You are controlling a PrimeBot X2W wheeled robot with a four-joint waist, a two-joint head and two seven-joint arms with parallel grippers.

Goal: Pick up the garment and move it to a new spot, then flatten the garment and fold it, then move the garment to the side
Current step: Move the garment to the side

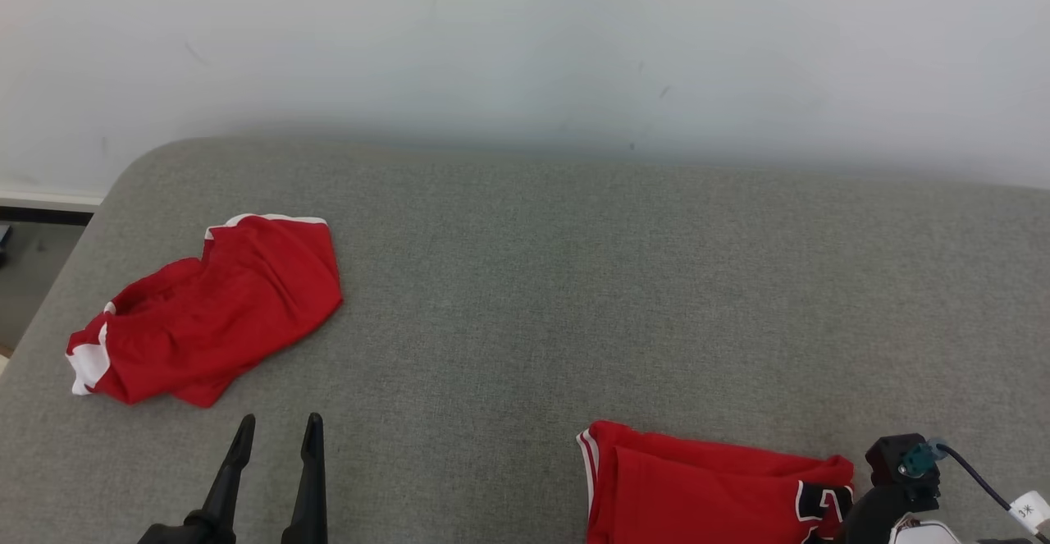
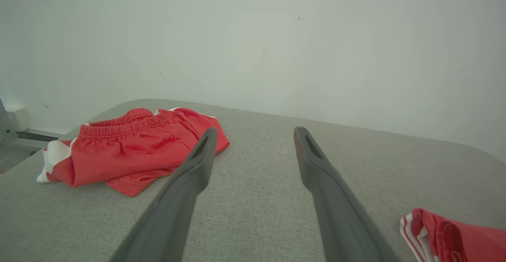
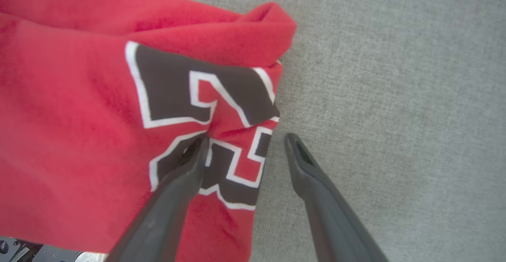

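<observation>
Your left pincer (image 1: 280,422) stands wide open and holds nothing; its two dark fingers point up the head view over the bare grey padded surface (image 1: 574,281), just short of the crumpled red shorts (image 1: 213,306). In the left wrist view that pincer (image 2: 256,131) hangs low and nearly level, aimed toward the pale wall (image 2: 253,36), with the shorts (image 2: 130,147) off to its left and apart from both fingers.

Your right pincer (image 3: 246,137) is wide open too and grips nothing. It points down across the edge of the folded red jersey (image 3: 71,115): one finger lies over the black, white-edged number (image 3: 170,84), the other over bare grey fabric beside the garment. Whether the finger touches the cloth, you cannot tell from here. In the head view the jersey (image 1: 697,486) lies at the near right, well apart from the shorts at the far left
</observation>
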